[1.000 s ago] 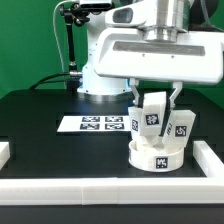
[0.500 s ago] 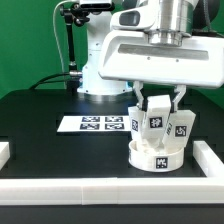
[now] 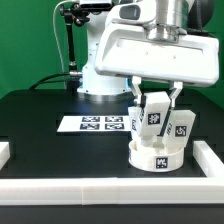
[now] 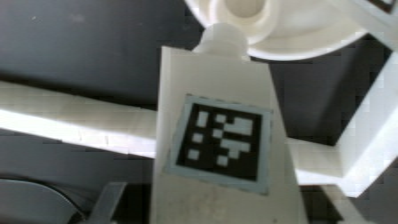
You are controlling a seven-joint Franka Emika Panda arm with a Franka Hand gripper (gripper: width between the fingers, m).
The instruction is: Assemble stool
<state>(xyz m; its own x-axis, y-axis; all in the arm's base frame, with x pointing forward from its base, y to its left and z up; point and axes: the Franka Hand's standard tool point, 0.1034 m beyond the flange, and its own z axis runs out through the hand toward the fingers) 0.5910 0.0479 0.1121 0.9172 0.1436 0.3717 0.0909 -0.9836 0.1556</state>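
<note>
The round white stool seat (image 3: 156,156) lies on the black table at the exterior view's right, with tagged white legs standing up from it. One leg (image 3: 180,127) stands tilted at the seat's right side. My gripper (image 3: 154,100) is shut on a middle leg (image 3: 153,112) and holds it upright over the seat. In the wrist view this leg (image 4: 217,130) fills the middle, its end reaching the seat (image 4: 294,30), with a gripper finger (image 4: 112,203) on each side of it.
The marker board (image 3: 94,124) lies flat left of the seat. White border rails run along the front (image 3: 100,187) and the right side (image 3: 212,158) of the table. The robot's base (image 3: 95,75) stands behind.
The wrist and the held leg have turned slightly over the seat; the seat and the other legs stay in place.
</note>
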